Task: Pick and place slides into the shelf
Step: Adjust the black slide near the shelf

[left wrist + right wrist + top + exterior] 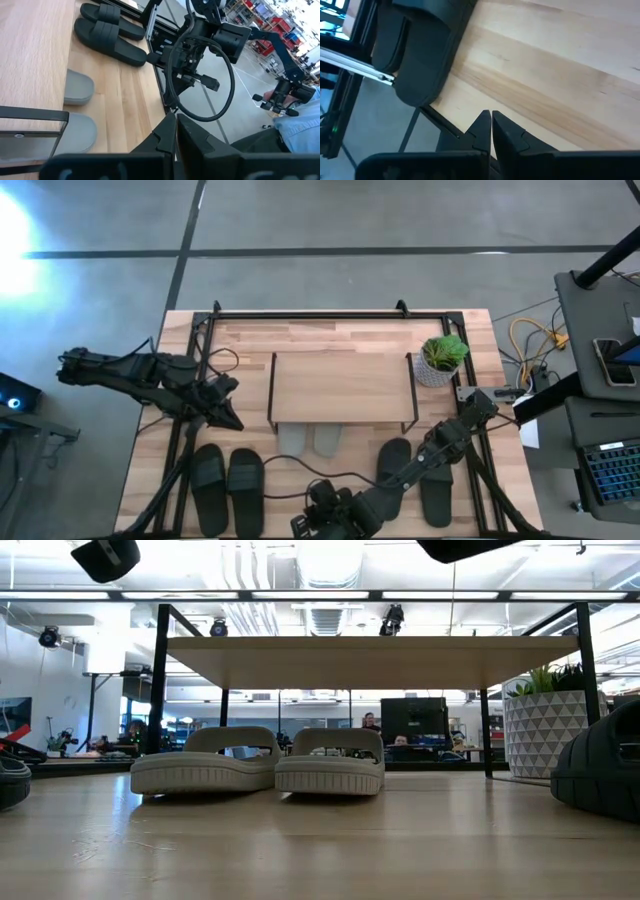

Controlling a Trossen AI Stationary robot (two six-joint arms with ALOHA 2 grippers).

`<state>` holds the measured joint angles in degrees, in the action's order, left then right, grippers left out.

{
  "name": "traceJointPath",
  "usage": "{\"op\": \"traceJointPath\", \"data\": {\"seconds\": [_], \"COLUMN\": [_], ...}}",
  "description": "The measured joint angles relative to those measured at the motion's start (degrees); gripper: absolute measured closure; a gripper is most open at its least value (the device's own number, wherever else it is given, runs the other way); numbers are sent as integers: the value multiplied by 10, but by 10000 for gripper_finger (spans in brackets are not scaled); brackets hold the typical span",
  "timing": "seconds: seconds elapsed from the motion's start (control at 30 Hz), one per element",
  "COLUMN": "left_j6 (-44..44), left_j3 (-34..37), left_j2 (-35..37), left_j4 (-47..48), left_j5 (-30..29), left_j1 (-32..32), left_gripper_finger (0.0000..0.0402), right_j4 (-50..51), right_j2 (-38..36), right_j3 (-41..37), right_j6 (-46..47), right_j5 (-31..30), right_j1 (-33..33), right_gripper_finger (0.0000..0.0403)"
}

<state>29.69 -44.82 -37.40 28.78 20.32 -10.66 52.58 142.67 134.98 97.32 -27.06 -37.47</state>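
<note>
Two grey slides (309, 440) lie under the shelf (342, 387), four black ones in front of it, long axes pointing at it; my left gripper (226, 418), fingers closed and empty, hangs nearest the left black pair (227, 477), my right gripper (488, 131) likewise closed.

Left pincer (176, 131) and right pincer (489, 127) both closed, empty.
</note>
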Motion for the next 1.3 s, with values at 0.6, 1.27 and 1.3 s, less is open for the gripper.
{"op": "traceJointPath", "data": {"seconds": [0.6,1.27,1.3], "left_j6": [-6,-23,-29], "left_j3": [0,0,0], "left_j2": [-4,6,6], "left_j4": [-19,-17,-17], "left_j5": [-1,-2,-2], "left_j1": [0,0,0], "left_gripper_finger": [402,402,402], "right_j4": [44,-32,-40], "right_j2": [-7,-8,-8], "right_j3": [0,0,-1], "right_j6": [16,2,-4], "right_j5": [0,15,24], "right_j1": [0,2,3], "right_gripper_finger": [394,394,394]}}
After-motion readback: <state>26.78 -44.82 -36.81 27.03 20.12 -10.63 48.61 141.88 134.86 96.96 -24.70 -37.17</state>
